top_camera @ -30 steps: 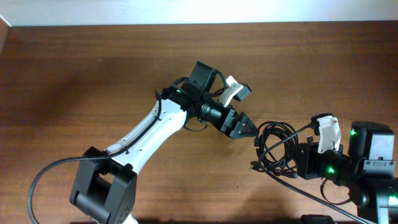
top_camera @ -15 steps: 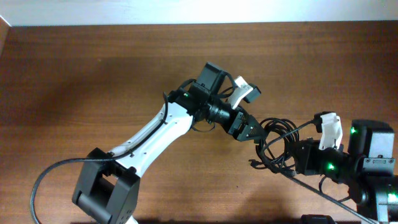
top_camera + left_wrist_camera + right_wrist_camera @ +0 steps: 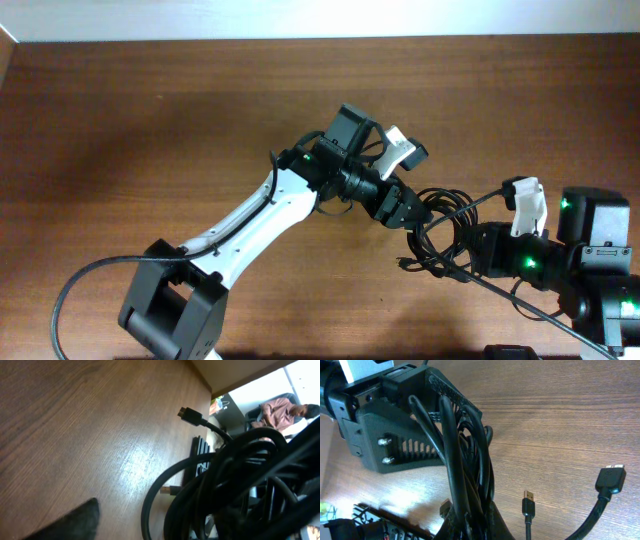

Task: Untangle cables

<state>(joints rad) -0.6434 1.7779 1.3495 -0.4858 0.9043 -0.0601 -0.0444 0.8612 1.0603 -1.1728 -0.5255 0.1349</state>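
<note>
The cables (image 3: 446, 232) are a bundle of thin black cords held above the wooden table at centre right. My right gripper (image 3: 472, 256) is shut on the bundle's right side; in the right wrist view the fingers (image 3: 475, 521) pinch the cords (image 3: 465, 460) together. A gold-tipped plug (image 3: 528, 496) and a larger black plug (image 3: 610, 480) hang loose. My left gripper (image 3: 406, 212) is open at the bundle's left edge. In the left wrist view one dark finger (image 3: 70, 522) shows at lower left, and the loops (image 3: 225, 485) and a plug end (image 3: 190, 414) fill the right.
The brown wooden table (image 3: 150, 120) runs to a white wall at the back. The left arm's white link (image 3: 250, 215) slants across the middle. The right arm's base (image 3: 600, 255) stands at the right edge. A person in a chair (image 3: 285, 410) shows beyond the table.
My left arm has moved a little right, bringing its gripper from short of the bundle to the bundle's left edge. The right gripper and the cables have stayed nearly still.
</note>
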